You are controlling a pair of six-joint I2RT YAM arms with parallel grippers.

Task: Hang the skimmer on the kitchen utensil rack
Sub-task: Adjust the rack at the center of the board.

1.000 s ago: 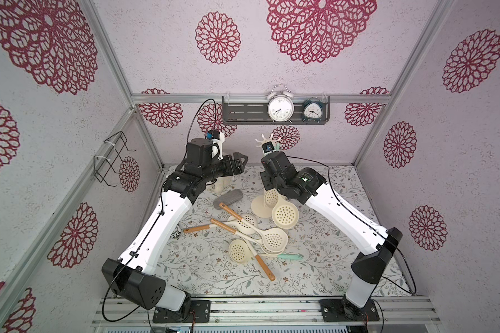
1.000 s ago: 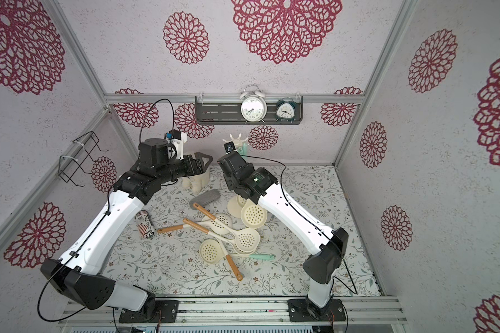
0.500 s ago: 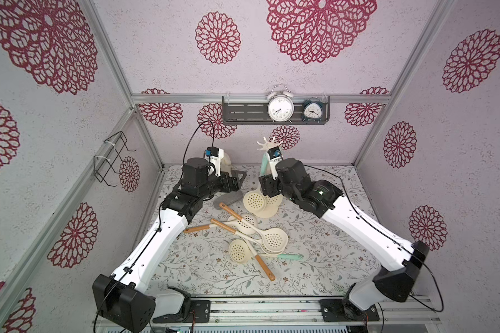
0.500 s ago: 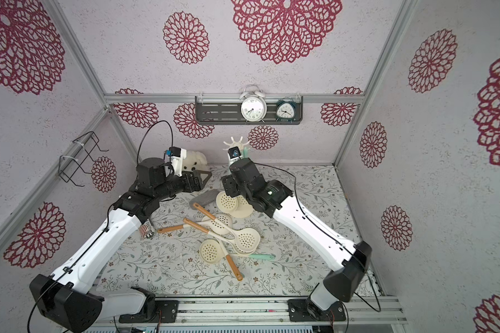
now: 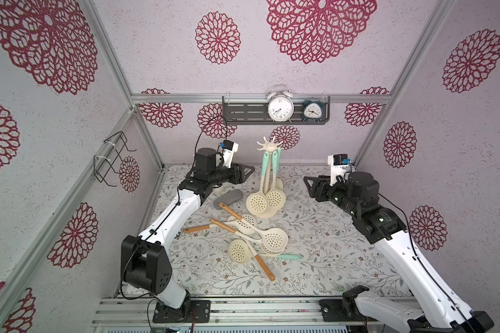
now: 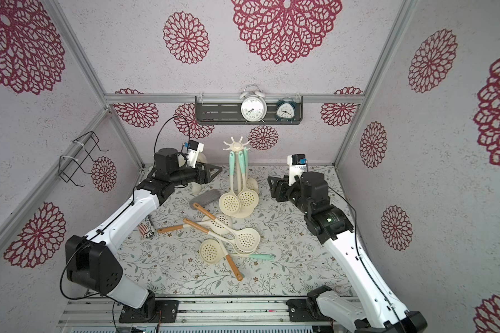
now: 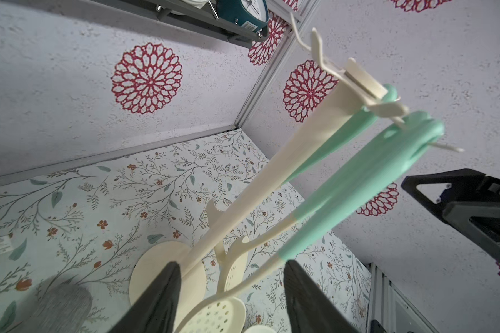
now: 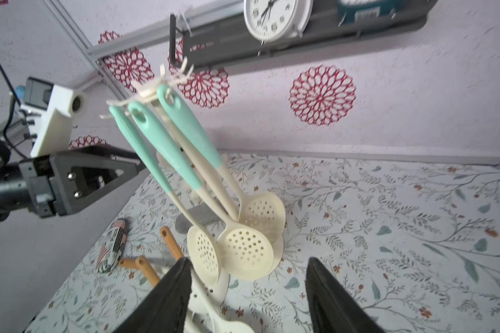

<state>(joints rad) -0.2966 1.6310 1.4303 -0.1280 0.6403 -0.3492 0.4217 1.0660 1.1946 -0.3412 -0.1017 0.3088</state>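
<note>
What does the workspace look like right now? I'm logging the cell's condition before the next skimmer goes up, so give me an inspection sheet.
Surface: floral table cover, no spills seen.
Job's things: kitchen utensil rack upright; three mint-handled skimmers hang from it; loose skimmers piled in front.
Clutter: grey pad; small striped packet.
Grippers: left gripper and right gripper open, empty, either side of the rack.
Cables: black cable loops above the left arm, apart from the rack.
Surroundings: dark shelf with two clocks; wire wall rack.
</note>
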